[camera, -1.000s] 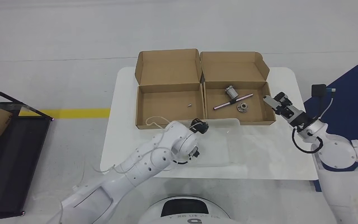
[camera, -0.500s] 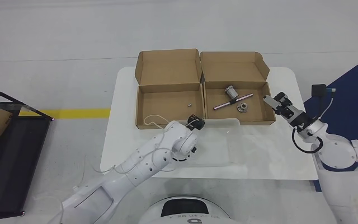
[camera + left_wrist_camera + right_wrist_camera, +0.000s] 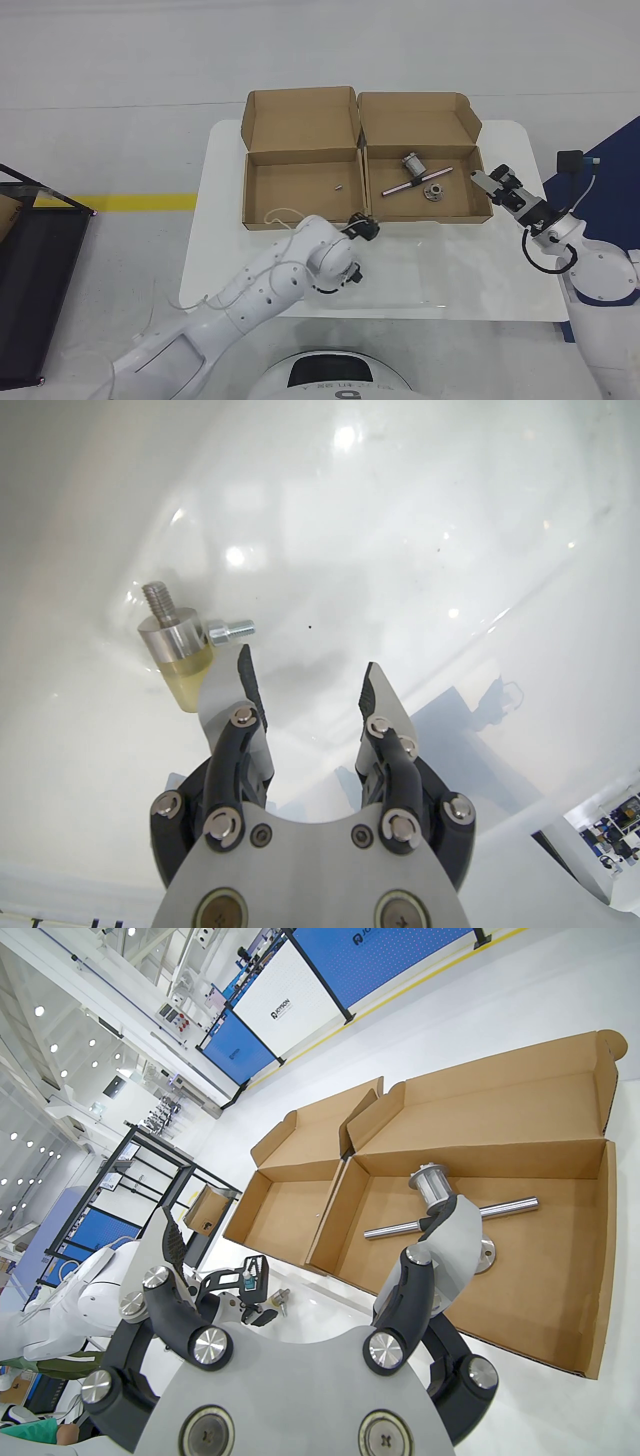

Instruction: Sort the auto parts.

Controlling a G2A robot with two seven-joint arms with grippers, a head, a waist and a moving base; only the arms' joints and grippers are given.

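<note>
My left gripper [image 3: 362, 228] hovers low over the white table [image 3: 450, 260], just in front of the two cardboard boxes, and is open [image 3: 307, 670] with nothing between its fingers. Just outside one finger lies a metal cylinder with a threaded stud and a yellowish rubber end [image 3: 175, 645], and a small bolt [image 3: 231, 631] touches it. My right gripper [image 3: 505, 185] is held open [image 3: 307, 1218] beside the right box [image 3: 425, 205]. That box holds a pulley [image 3: 411, 161], a steel rod [image 3: 415, 180] and a flange [image 3: 434, 192]. A tiny screw [image 3: 339, 186] lies in the left box [image 3: 290, 200].
Both boxes have their lids folded back toward the far edge of the table. The near half of the table is white. A black rack [image 3: 40, 270] stands on the floor to the left.
My left gripper drifted slightly left, then came back right and a little nearer along the front of the boxes. The right arm has not moved.
</note>
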